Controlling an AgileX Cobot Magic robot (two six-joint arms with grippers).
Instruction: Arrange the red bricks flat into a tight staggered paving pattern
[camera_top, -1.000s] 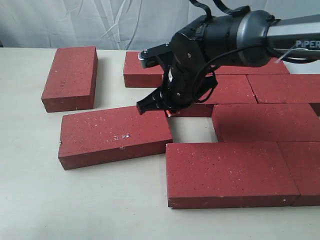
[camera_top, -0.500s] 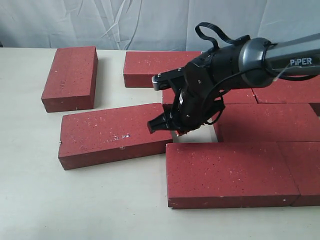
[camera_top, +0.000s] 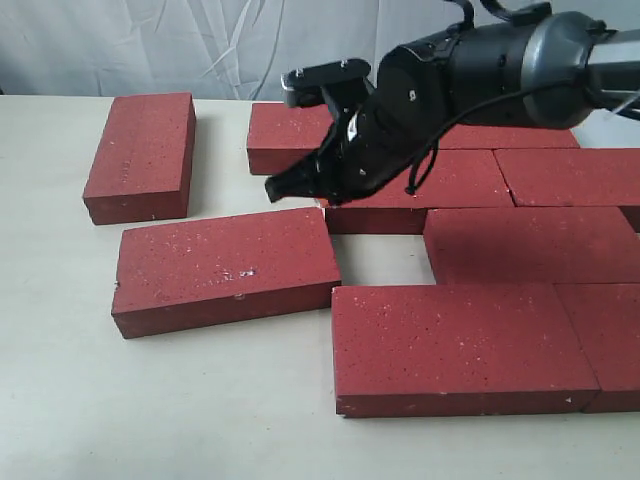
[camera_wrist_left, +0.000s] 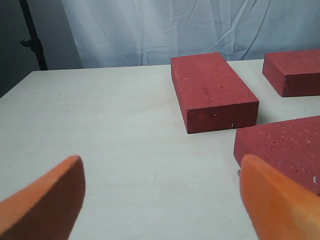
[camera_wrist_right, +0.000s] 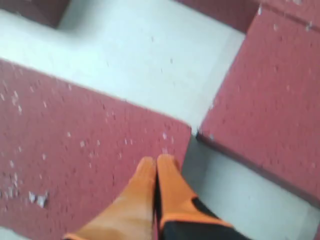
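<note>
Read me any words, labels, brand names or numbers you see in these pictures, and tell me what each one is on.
No text can be read in any view.
lone brick: faint marks on its top, too small to read.
black arm: no lettering can be made out on it.
other bricks: only pale specks, no writing.

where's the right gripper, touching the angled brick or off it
Apart. The exterior view shows the right gripper raised, with a strip of bare table visible between its tips and the far edge of the angled brick.
</note>
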